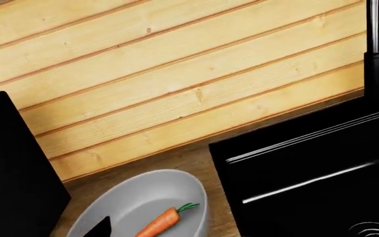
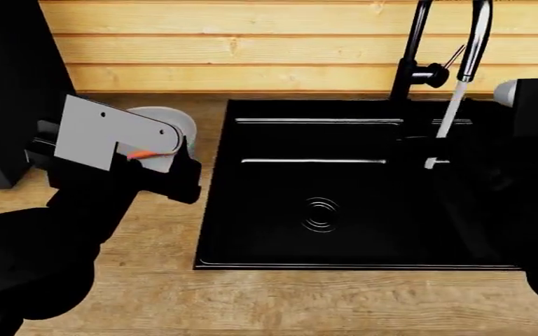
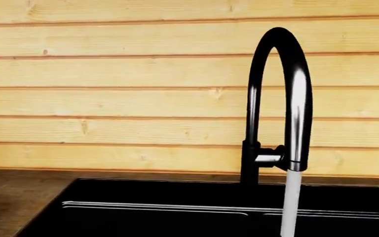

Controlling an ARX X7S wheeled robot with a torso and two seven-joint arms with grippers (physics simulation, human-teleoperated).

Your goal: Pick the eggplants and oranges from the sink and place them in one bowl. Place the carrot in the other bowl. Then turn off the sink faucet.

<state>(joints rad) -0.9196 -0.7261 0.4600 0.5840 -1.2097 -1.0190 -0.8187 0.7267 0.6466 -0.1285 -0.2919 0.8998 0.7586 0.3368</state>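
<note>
The carrot (image 1: 158,223) lies loose inside the pale grey bowl (image 1: 136,197), green top toward the sink (image 1: 321,163). My left gripper (image 2: 187,171) hovers over that bowl (image 2: 171,120) and is open; one dark fingertip (image 1: 98,228) shows beside the carrot without touching it. A sliver of carrot (image 2: 141,154) peeks out under the wrist. The black gooseneck faucet (image 2: 417,49) (image 3: 278,74) is running, water (image 3: 291,202) falling into the sink (image 2: 279,238). Its thin lever (image 2: 454,56) points up to the right. My right arm (image 2: 531,182) is a dark mass over the sink's right side, its jaws indistinct. Eggplants and oranges are out of view.
A tall black appliance (image 2: 8,84) stands left of the grey bowl, close to my left arm. A pale rounded edge (image 2: 504,92) shows behind my right arm; I cannot tell what it is. A wooden plank wall (image 3: 110,98) backs the wooden counter (image 2: 250,301).
</note>
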